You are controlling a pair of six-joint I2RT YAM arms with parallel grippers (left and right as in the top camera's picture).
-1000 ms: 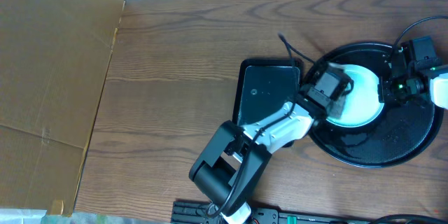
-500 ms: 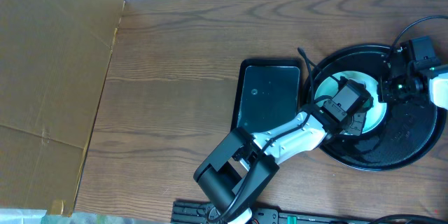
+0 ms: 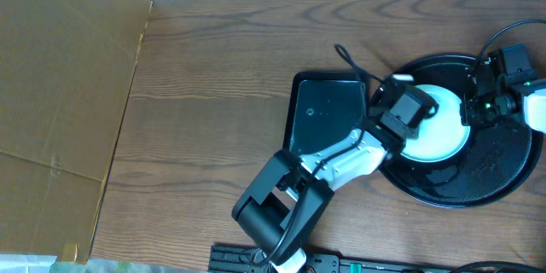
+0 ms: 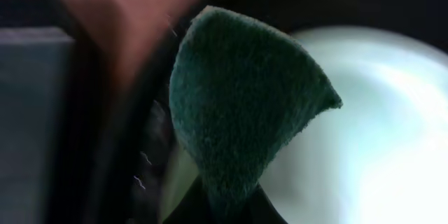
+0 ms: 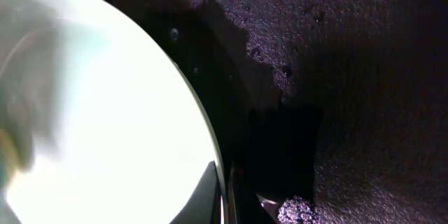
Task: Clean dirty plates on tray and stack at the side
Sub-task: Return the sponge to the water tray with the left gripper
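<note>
While the left arm (image 3: pixel 341 164) is spanning the counter (image 3: pixel 213 136) from its base at the near edge toward the right, the left pincer (image 4: pixel 224 206) is pinching the lower corner of a dark green scouring pad (image 4: pixel 238 105), with both jaws pressed onto it. In the left wrist view the pad is standing upright over the left rim of the plate (image 3: pixel 444 128); whether the pad is touching the plate cannot be told.

One white plate with a pale blue tint is sitting in the upper left part of the tray (image 3: pixel 486 179), a large round black tray with a raised rim at the right end of the counter. The tray floor (image 5: pixel 350 77) is showing scattered droplets.

At the plate's right edge, the right pincer (image 5: pixel 225 192) is pinching the rim, with one jaw on each face of the plate. The plate is casting a dark shadow on the tray floor beside that grip.

Just left of the round tray, a smaller rectangular black tray (image 3: pixel 328 111) is lying flat on the counter. A black cable (image 3: pixel 348 55) is looping above it. Farther left, a brown cardboard sheet (image 3: pixel 60 94) is covering the counter's left side.
</note>
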